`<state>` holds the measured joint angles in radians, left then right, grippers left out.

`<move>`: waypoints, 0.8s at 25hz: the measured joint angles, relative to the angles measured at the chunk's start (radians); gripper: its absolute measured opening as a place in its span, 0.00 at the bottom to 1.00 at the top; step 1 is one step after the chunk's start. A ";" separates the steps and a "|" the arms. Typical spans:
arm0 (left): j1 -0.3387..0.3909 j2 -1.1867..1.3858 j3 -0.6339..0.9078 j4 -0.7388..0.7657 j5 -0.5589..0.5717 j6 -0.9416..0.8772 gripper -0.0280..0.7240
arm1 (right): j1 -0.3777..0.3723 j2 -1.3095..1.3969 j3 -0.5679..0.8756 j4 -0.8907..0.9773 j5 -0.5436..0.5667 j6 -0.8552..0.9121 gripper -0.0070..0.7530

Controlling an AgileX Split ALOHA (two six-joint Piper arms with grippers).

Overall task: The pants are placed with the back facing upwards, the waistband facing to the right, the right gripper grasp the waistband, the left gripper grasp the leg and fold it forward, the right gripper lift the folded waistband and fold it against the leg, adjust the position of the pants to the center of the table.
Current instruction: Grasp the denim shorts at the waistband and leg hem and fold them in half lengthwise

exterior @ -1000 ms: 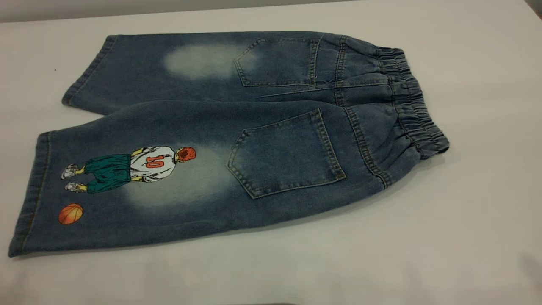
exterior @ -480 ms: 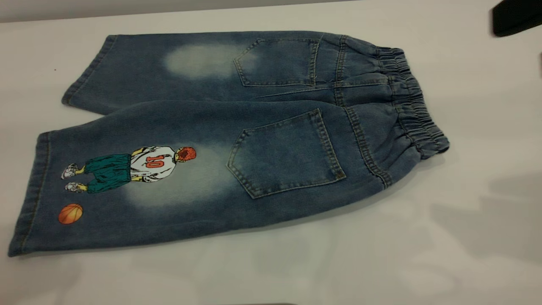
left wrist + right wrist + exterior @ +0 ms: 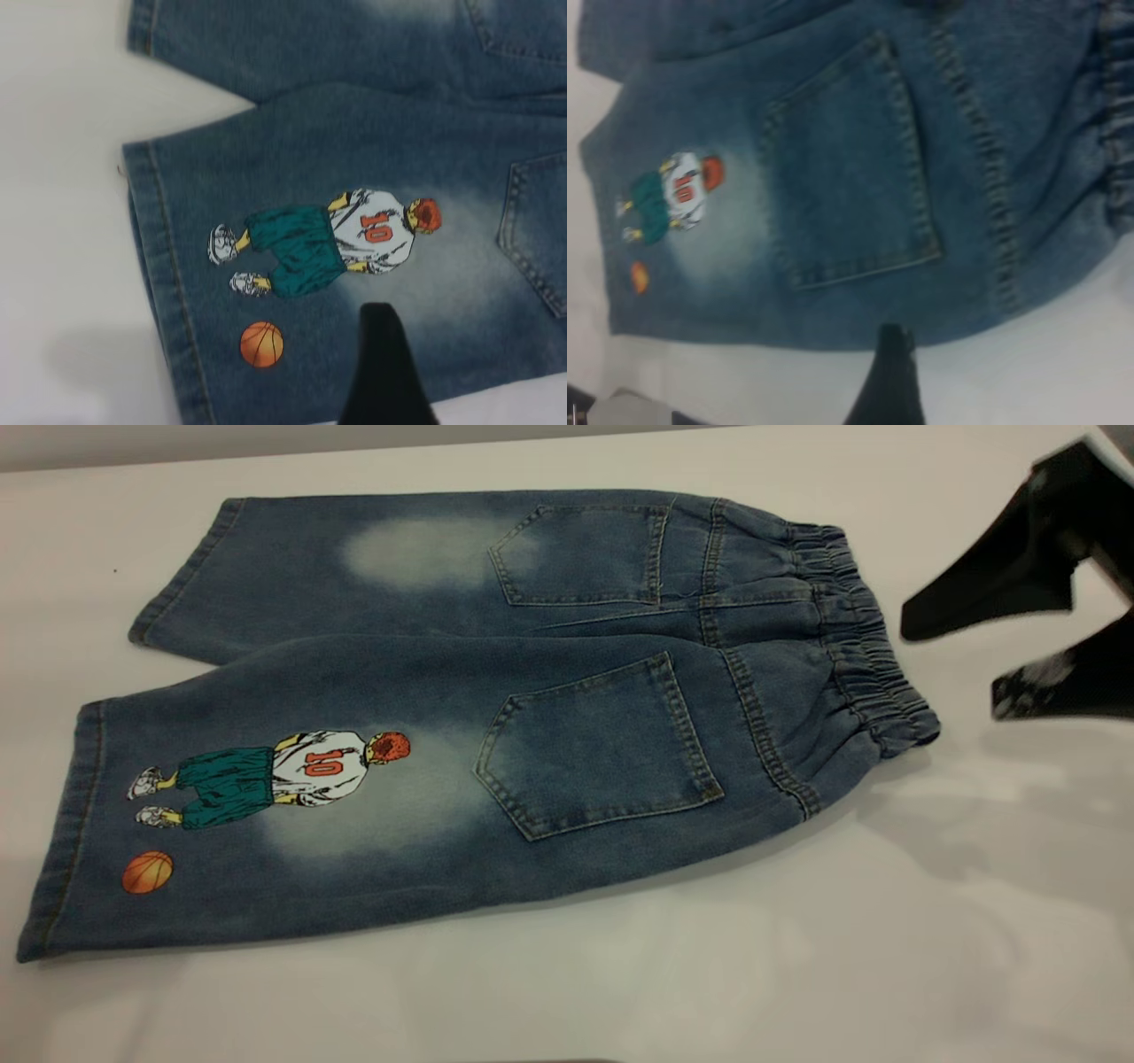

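Note:
The pants [image 3: 496, 708] lie flat on the table [image 3: 567, 992], back up, with the elastic waistband [image 3: 864, 646] to the right. The leg [image 3: 266, 797] with the number-10 player print and orange basketball is the near one; the plain leg lies behind it. My right gripper [image 3: 949, 666] hovers open just right of the waistband, touching nothing. In the right wrist view one of its fingers [image 3: 890, 376] shows over bare table beside the pants [image 3: 850, 177]. My left gripper [image 3: 383, 372] hangs over the printed leg [image 3: 337, 239], close to its near edge; it is out of the exterior view.
Bare white tabletop [image 3: 974, 921] surrounds the pants on all sides, widest toward the near edge and right. The table's far edge [image 3: 354, 447] runs just behind the plain leg. A grey object [image 3: 629, 409] shows at a corner of the right wrist view.
My right gripper has come into view from the far right and dropped toward the waistband, casting shadows on the table. The pants have not moved.

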<state>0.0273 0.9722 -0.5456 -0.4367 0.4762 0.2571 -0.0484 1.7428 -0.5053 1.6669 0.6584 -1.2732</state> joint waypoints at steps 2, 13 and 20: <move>0.000 0.016 0.000 0.000 -0.003 0.000 0.62 | 0.000 0.057 -0.002 0.058 0.000 -0.067 0.75; 0.000 0.035 0.000 0.000 -0.014 0.003 0.62 | 0.000 0.304 -0.114 0.153 0.000 -0.171 0.75; 0.000 0.035 0.000 0.000 -0.014 0.003 0.62 | 0.000 0.381 -0.182 0.154 0.005 -0.177 0.75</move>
<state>0.0273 1.0070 -0.5456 -0.4367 0.4625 0.2603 -0.0484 2.1237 -0.6876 1.8208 0.6631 -1.4499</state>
